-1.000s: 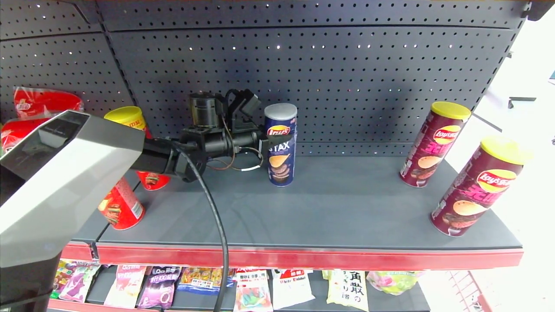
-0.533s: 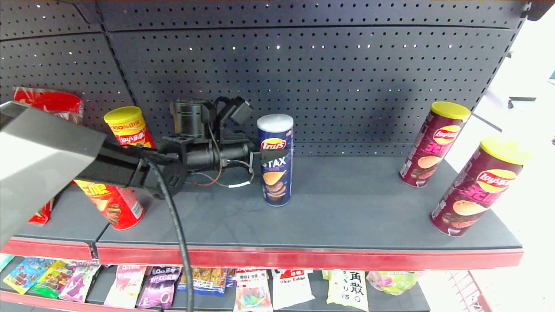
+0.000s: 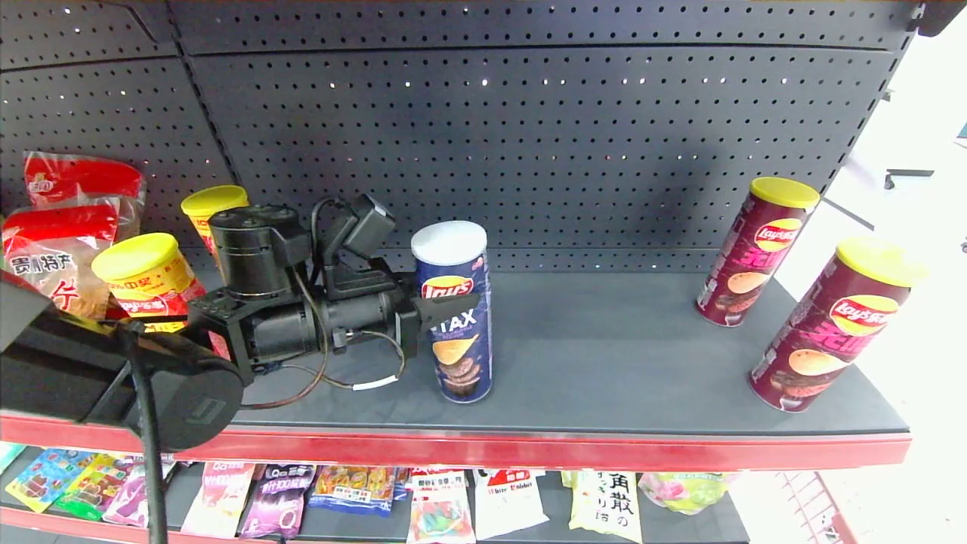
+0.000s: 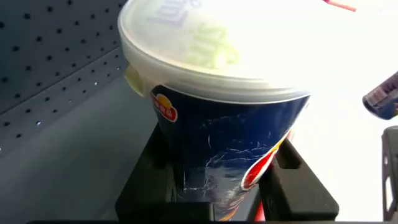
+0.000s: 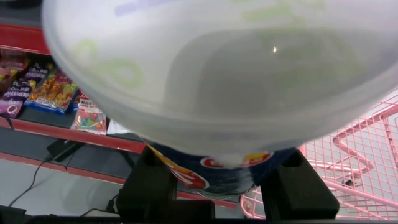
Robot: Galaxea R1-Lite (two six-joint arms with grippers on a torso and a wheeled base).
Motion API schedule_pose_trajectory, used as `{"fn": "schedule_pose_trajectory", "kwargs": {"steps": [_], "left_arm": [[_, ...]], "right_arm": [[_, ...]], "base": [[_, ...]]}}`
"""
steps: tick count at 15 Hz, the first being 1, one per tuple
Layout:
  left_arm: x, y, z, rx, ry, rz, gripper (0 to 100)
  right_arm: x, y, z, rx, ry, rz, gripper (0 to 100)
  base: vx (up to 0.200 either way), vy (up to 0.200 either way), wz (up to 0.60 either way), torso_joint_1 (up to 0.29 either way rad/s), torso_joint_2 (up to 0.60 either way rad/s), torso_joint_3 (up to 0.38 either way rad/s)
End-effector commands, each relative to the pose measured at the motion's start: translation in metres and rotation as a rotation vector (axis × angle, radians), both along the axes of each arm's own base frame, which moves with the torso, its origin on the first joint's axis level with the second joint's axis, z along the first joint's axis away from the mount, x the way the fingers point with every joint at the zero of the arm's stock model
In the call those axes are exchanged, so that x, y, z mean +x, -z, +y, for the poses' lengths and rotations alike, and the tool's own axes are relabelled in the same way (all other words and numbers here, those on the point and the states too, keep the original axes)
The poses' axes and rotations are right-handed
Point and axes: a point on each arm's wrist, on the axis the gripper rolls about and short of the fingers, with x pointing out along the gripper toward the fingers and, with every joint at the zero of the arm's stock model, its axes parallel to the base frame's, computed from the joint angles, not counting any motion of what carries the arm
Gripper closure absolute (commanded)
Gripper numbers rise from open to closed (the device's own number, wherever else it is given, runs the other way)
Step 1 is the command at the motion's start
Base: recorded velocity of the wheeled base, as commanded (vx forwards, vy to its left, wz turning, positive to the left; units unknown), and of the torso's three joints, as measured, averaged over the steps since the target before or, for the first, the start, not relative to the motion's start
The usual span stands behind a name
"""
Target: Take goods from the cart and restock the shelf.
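Left gripper, pinching the upright blue chip can, has drawn it, we see, from near the pegboard toward the shelf's red lip, while our right gripper clamps a second can.

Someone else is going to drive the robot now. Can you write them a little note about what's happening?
Left gripper: jaws shut on a blue can, upright near the front edge of the shelf.
Right gripper: jaws shut on a second blue can, off the shelf, with the pink cart behind it.
Already shelved: two maroon cans at the right end.
Left to do: release the first can, then shelve the second.
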Motion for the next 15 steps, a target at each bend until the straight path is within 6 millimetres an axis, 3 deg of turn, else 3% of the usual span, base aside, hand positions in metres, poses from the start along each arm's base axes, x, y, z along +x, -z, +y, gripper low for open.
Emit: {"fn": "schedule_pose_trajectory", "kwargs": {"steps": [1, 15], "left_arm": [[-0.005, 0.0, -0.003, 0.0, 0.014, 0.003, 100], [-0.011, 0.012, -0.022, 0.022, 0.071, 0.023, 100]], "right_arm": [[0.0, -0.001, 0.0, 0.0, -0.001, -0.001, 100], [0.0, -0.002, 0.0, 0.0, 0.002, -0.006, 100]], "base": [[0.0, 0.0, 0.0, 0.0, 0.0, 0.0], [0.0, 0.0, 0.0, 0.0, 0.0, 0.0]]}}
